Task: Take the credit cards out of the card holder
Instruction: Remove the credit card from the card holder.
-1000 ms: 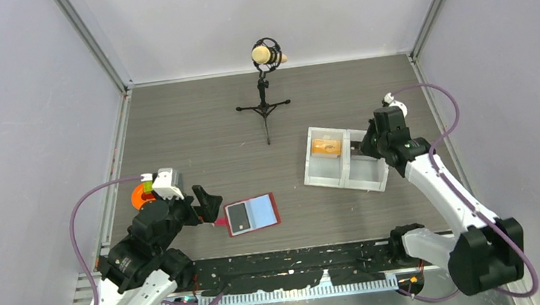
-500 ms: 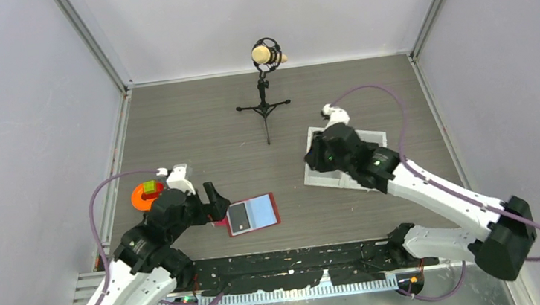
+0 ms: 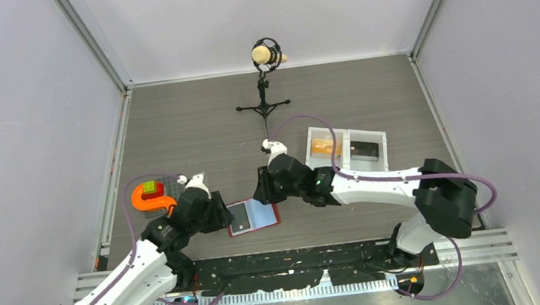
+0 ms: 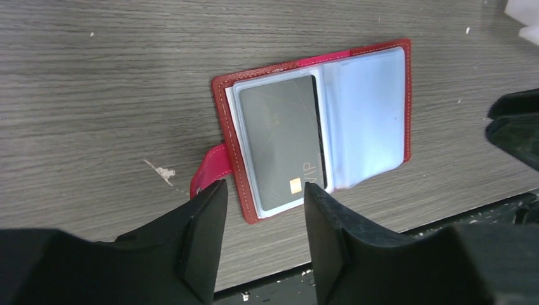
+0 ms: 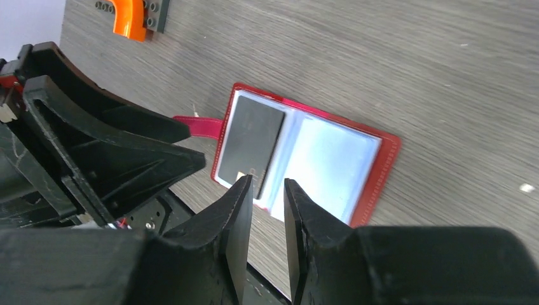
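Note:
The red card holder (image 3: 269, 214) lies open on the table near the front edge. A dark grey credit card (image 3: 239, 217) sits in its left pocket; the pale right pocket looks empty. In the left wrist view the card (image 4: 283, 143) shows a gold chip, and the holder's red strap (image 4: 210, 175) sticks out left. My left gripper (image 4: 264, 190) hovers open at the holder's left end, nothing between its fingers. My right gripper (image 5: 267, 184) stands over the holder (image 5: 375, 171) with a narrow gap, holding nothing, close to the card (image 5: 250, 141).
A white two-compartment tray (image 3: 345, 136) at the right holds an orange block (image 3: 325, 146) and a dark flat item (image 3: 365, 150). A microphone on a tripod (image 3: 265, 56) stands at the back. An orange hook piece (image 3: 151, 201) lies at the left. The black front rail (image 3: 299, 258) runs just below the holder.
My right arm swung from the tray over to the holder, its jaws parting slightly; a dark item now shows in the tray. My left gripper moved in towards the holder and narrowed.

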Tool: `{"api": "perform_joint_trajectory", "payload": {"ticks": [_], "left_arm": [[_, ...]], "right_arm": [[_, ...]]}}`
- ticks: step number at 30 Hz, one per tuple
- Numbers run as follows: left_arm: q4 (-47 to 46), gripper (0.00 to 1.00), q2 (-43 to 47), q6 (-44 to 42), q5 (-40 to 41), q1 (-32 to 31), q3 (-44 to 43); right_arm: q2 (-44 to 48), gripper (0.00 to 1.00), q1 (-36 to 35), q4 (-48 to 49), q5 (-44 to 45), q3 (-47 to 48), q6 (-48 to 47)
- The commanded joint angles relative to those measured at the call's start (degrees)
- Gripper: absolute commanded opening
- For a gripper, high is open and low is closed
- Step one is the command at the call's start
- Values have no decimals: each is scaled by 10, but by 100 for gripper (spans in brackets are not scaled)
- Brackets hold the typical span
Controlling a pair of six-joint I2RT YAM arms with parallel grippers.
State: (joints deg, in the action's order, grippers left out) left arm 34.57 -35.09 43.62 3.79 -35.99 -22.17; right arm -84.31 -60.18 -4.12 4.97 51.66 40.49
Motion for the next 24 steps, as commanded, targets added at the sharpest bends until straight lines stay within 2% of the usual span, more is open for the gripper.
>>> {"api": "perform_joint_trajectory", "payload": {"ticks": [1, 9, 16, 24], "left_arm": [[-75, 46, -1, 31, -5, 3, 20], [-118, 32, -11, 25, -13, 30, 54], [-138, 24, -57, 16, -32, 43, 65], [-144, 19, -86, 24, -30, 44, 69]], "right_arm": [[-37, 32, -9, 114, -40, 11, 42], [-131, 29, -14, 214, -107, -1, 81], [-157, 24, -14, 220, -109, -6, 91], [-168, 22, -14, 217, -103, -24, 95]]}}
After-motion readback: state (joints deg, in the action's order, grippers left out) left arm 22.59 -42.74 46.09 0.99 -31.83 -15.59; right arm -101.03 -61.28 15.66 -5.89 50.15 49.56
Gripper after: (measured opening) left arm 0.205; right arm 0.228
